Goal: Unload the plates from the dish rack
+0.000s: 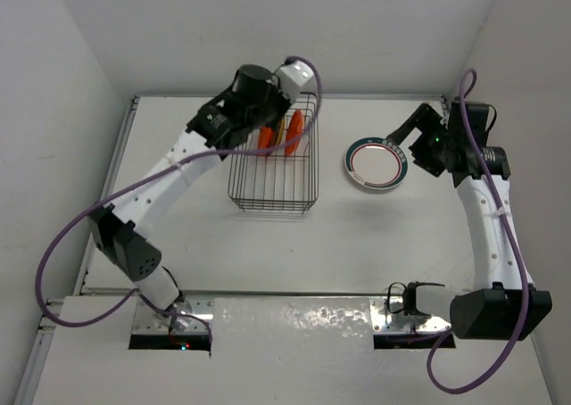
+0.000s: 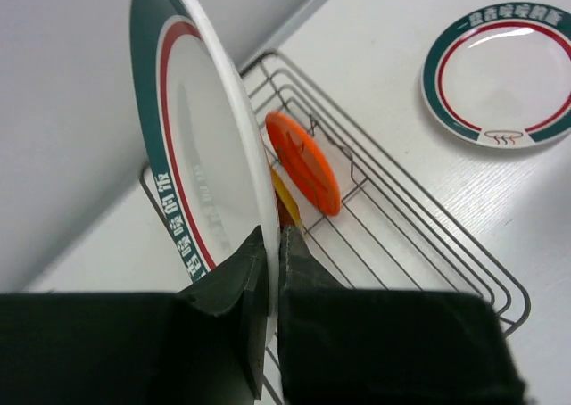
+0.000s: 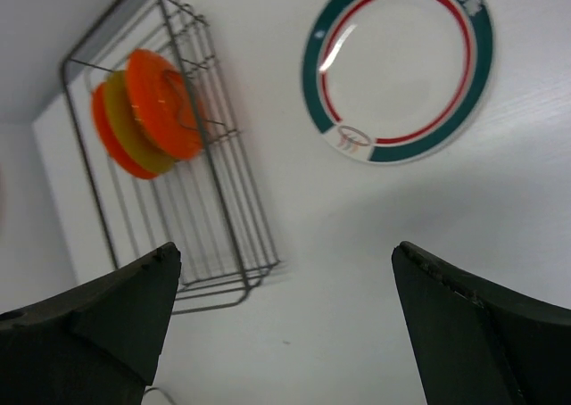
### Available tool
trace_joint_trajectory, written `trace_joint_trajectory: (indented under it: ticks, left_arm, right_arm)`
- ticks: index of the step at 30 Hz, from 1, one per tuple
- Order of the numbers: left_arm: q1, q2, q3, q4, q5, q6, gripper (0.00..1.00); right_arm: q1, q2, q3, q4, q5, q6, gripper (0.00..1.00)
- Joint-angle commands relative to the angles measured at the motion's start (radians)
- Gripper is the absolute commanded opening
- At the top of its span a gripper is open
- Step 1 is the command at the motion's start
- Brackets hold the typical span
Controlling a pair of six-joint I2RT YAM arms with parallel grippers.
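Note:
My left gripper (image 2: pixel 272 233) is shut on the lower rim of a large white plate (image 2: pixel 201 146) with teal and red rings, which stands upright on edge over the dish rack (image 2: pixel 419 231). Behind it in the rack, an orange plate (image 2: pixel 303 162) stands in the tines beside a yellowish plate edge (image 2: pixel 284 195). The top view shows the left arm reaching over the rack (image 1: pixel 272 186), with orange plates (image 1: pixel 292 130) at its far end. Another white ringed plate (image 1: pixel 377 164) lies flat on the table to the right. My right gripper (image 3: pixel 285 262) hangs open and empty near that plate (image 3: pixel 397 66).
The rack sits at the back middle of the white table (image 1: pixel 312 244), close to the rear wall. Walls close in on the left and right sides. The right arm's base and cable (image 1: pixel 486 311) are at the near right edge.

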Motion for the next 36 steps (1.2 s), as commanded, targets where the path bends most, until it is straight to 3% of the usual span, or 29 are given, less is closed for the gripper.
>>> trace_joint_trajectory:
  ticks: [1,5,8,11,14,20,28,36]
  left_arm:
    - [-0.14,-0.072,-0.091,0.1,-0.203,0.264,0.0]
    - [-0.288,-0.139,-0.316,0.163,-0.321,0.486,0.0]
    - [-0.397,-0.196,-0.448,0.259,-0.378,0.565,0.0]
    - [-0.48,-0.215,-0.481,0.296,-0.372,0.582,0.0]
    - [-0.538,-0.201,-0.477,0.324,-0.377,0.581,0.0]
    - [-0.566,-0.181,-0.461,0.35,-0.372,0.576,0.0]
    - [-0.576,-0.169,-0.469,0.35,-0.395,0.584,0.0]
    - [-0.578,-0.172,-0.492,0.327,-0.415,0.568,0.0]
  right_arm:
    - [0.005,0.029,0.076,0.093,-0.113,0.131,0.99]
    - [0.017,0.061,0.093,0.24,-0.279,0.286,0.99]
    - [0.06,0.08,0.128,0.221,-0.285,0.297,0.99]
    - [0.126,0.11,0.125,0.175,-0.272,0.262,0.97]
    - [0.19,0.146,0.109,0.103,-0.241,0.21,0.88]
    - [0.229,0.134,-0.006,0.081,-0.152,0.159,0.84]
    - [0.237,0.135,0.015,0.081,-0.112,0.109,0.75]
    - [0.232,0.137,0.156,-0.029,0.058,0.012,0.85]
